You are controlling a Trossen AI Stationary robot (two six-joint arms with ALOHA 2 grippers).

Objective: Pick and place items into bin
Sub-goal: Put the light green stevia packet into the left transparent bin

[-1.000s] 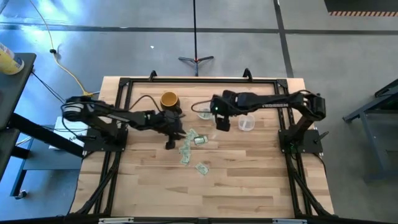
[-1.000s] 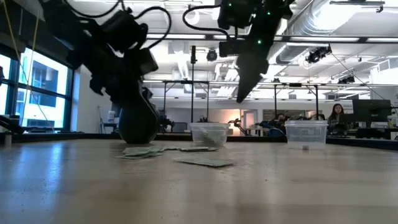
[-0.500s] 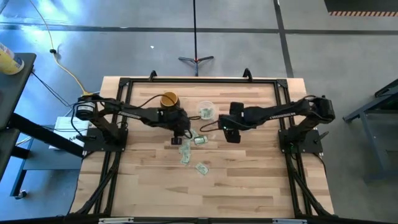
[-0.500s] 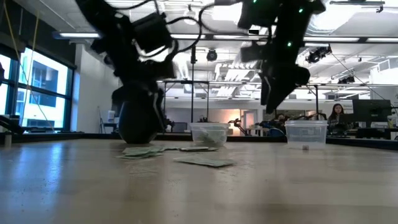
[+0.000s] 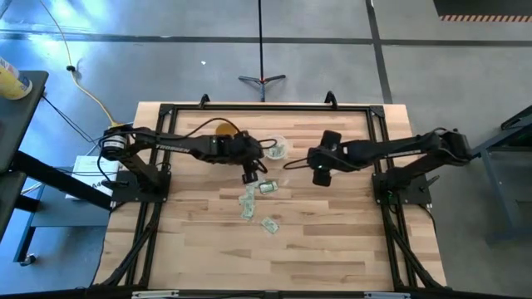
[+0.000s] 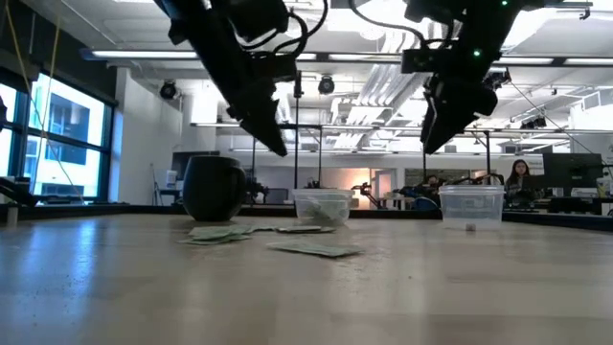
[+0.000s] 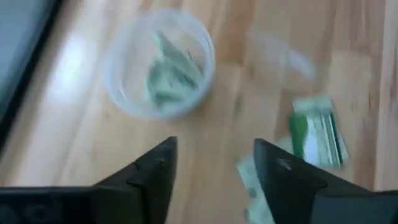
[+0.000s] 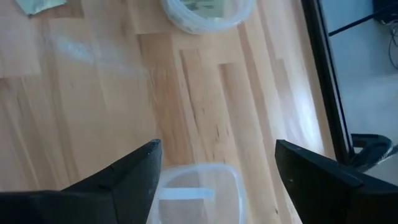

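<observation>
Several pale-green slips lie flat on the wood: one (image 5: 266, 188), one (image 5: 247, 203), one (image 5: 270, 224), and one shows in the left wrist view (image 7: 317, 130). The clear bowl (image 5: 276, 149) (image 7: 158, 71) stands on the table with green slips inside. My left gripper (image 5: 249, 174) (image 7: 211, 168) hangs open and empty above the table, just on the near-left side of the bowl, well above it in the low view (image 6: 273, 144). My right gripper (image 5: 320, 174) (image 8: 217, 177) is open and empty, raised over the small clear cup (image 8: 196, 193) (image 6: 469, 206), right of the bowl.
The yellow mug (image 5: 223, 128) stands far-left of the bowl, partly under my left arm; it looks dark in the low view (image 6: 213, 187). A black frame runs around the table (image 5: 166, 116). Bare wood lies toward the near edge (image 5: 274, 266).
My left gripper has risen from low above the table beside the mug and slips and moved right and far, toward the bowl. My right gripper has moved from over the bowl toward the table's right, ending above the clear cup. The slips on the wood have stayed put.
</observation>
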